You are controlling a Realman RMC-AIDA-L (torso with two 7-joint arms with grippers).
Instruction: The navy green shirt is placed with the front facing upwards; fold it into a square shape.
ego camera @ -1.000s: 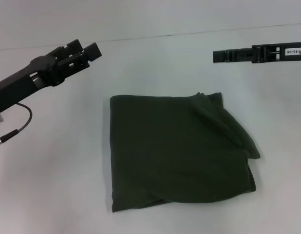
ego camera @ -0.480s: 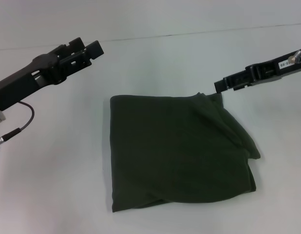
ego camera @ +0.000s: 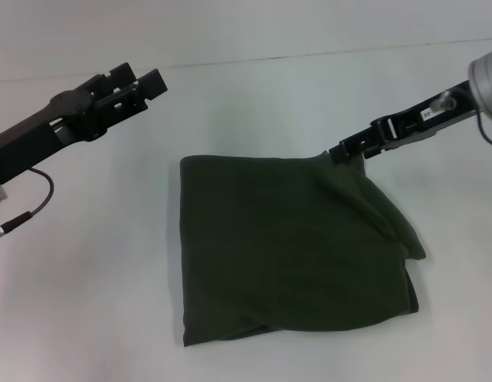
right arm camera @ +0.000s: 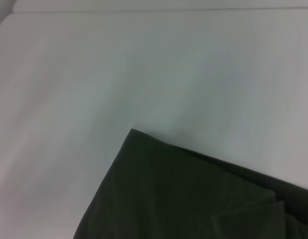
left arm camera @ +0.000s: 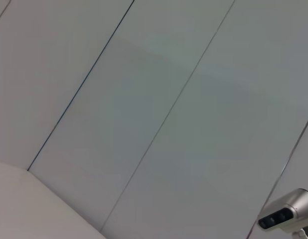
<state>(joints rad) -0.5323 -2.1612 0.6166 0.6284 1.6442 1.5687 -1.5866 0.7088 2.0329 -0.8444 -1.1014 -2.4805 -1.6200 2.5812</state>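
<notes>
At the shirt [ego camera: 294, 255] corner — right gripper [ego camera: 339, 151] has descended.

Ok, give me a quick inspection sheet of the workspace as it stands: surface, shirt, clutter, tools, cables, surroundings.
Surface: pale table, bare around the cloth.
Job's things: navy green shirt lies folded into a rough rectangle, plain green side up; its right edge is uneven, with loose layers sticking out.
Clutter: nothing seen.
Grippers: left tool hangs above the table at the far left, apart from the shirt; right tool is at the shirt's far right corner, contact unclear.
Cables: one dark cable loops under the left arm.
Surroundings: panelled wall and a mounted camera in the left wrist view.
</notes>
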